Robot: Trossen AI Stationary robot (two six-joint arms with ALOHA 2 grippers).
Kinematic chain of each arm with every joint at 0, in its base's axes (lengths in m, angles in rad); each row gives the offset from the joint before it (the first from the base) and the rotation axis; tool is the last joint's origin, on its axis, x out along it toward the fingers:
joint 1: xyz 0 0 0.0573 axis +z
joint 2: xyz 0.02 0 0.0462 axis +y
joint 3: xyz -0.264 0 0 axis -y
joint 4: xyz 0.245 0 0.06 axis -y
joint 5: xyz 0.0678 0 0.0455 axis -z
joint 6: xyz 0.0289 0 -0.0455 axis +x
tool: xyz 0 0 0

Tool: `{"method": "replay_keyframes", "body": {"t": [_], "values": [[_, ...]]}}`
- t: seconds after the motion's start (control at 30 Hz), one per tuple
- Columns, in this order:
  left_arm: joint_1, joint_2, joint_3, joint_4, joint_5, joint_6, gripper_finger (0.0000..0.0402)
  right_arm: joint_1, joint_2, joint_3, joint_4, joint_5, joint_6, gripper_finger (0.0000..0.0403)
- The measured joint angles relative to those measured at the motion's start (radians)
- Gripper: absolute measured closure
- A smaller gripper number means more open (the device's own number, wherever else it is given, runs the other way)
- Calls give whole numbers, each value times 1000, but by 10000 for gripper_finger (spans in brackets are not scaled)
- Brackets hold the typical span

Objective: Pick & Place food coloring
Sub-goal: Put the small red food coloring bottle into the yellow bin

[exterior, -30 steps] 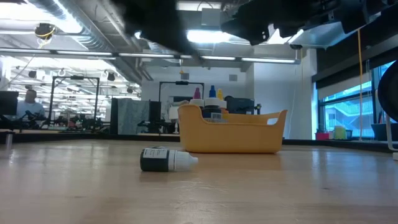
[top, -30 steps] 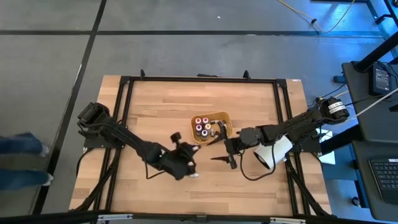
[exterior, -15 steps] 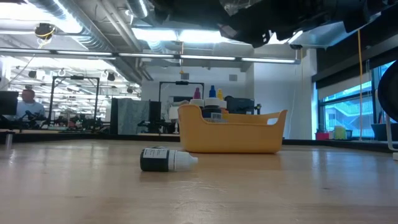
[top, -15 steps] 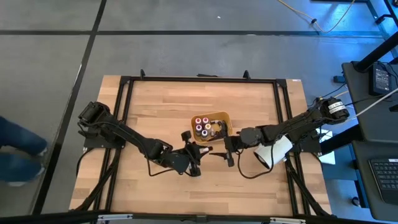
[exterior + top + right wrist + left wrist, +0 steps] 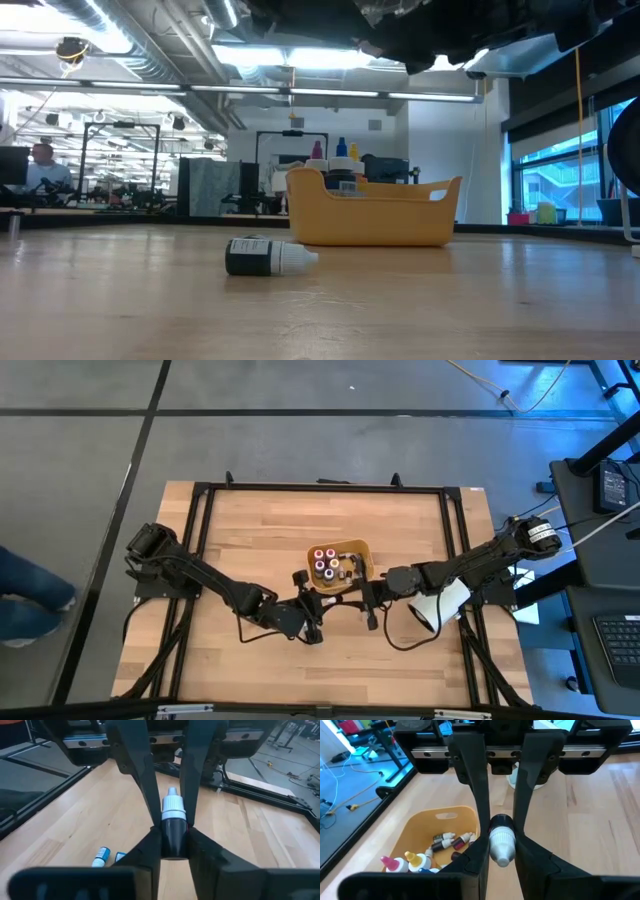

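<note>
Pinched at the white tip by the left gripper (image 5: 322, 603) and squeezed round the dark body by the right gripper (image 5: 368, 607): one tiny food coloring bottle (image 5: 501, 842), up in the air just beside the orange tray (image 5: 360, 544). Could slip and drop to the table, or get tugged crooked, if pulled both ways at once or let go too soon. Spread wide a second ago, the right fingers, and now shut on the bottle.

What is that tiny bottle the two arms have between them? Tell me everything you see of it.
The bottle is small, with a dark, glossy body and a ribbed white cap tapering to a nozzle; it looks like plastic. The left fingers pinch its cap end and the right fingers clamp its dark body, so both arms hold it, above the wooden table.
</note>
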Motion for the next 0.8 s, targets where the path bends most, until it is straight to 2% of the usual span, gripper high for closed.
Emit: {"method": "replay_keyframes", "body": {"t": [0.1,0.27,0.47,0.67,0.8], "values": [[0,0,0,0,1,0,326,0,0,0,-2,1,0,332],[0,0,0,-1,0,13,317,0,0,0,-2,4,4,331],[-8,1,0,-9,-3,18,285,-1,0,0,-27,9,8,334],[-38,1,0,-73,19,-35,232,-12,0,-1,-182,33,67,332],[-54,1,0,-144,29,-83,211,-47,0,-1,-323,120,113,332]]}}
